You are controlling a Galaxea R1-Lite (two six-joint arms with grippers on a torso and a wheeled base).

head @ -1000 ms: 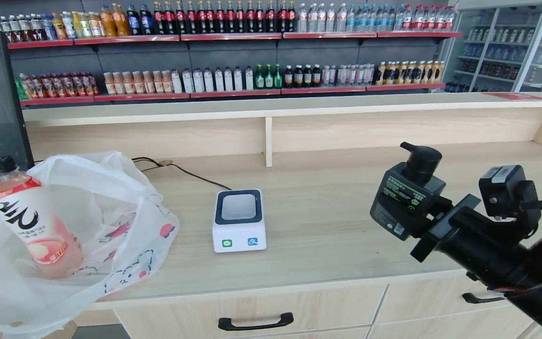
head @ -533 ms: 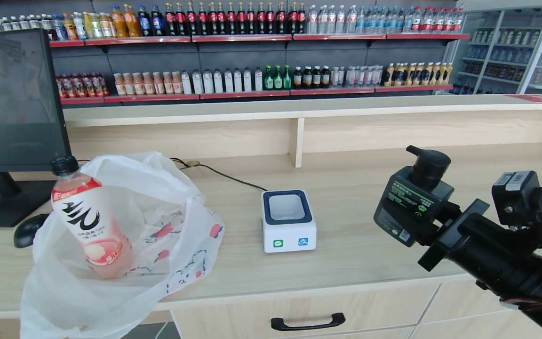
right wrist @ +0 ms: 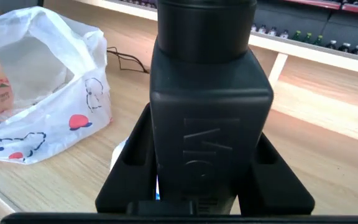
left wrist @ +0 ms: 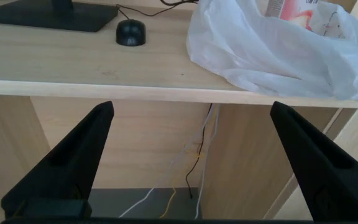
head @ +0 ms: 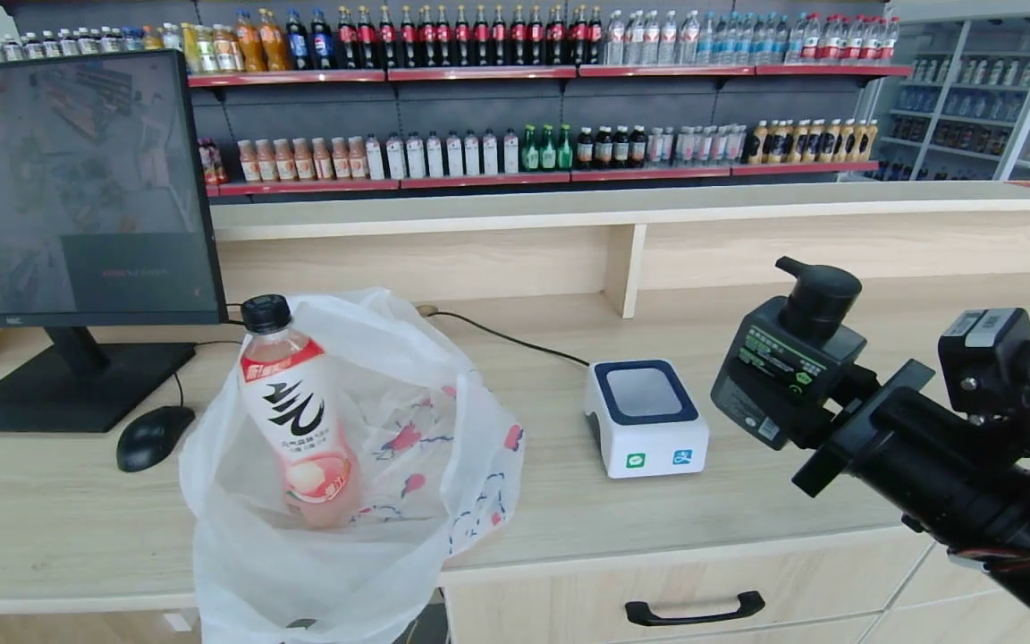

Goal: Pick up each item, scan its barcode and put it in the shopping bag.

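Black pump bottle (head: pixel 783 371) with a green label at right; white scanner (head: pixel 646 420), navy-framed top; translucent white bag (head: pixel 470 420) with red prints; pink drink bottle (head: pixel 299 411), black cap; pale wood-grain bench (head: pixel 50 510).

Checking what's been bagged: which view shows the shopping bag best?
Head view: nearly the whole shopping bag, open, with the drink bottle upright inside. The left wrist view catches its crumpled side; the right wrist view shows one printed side and the opening.
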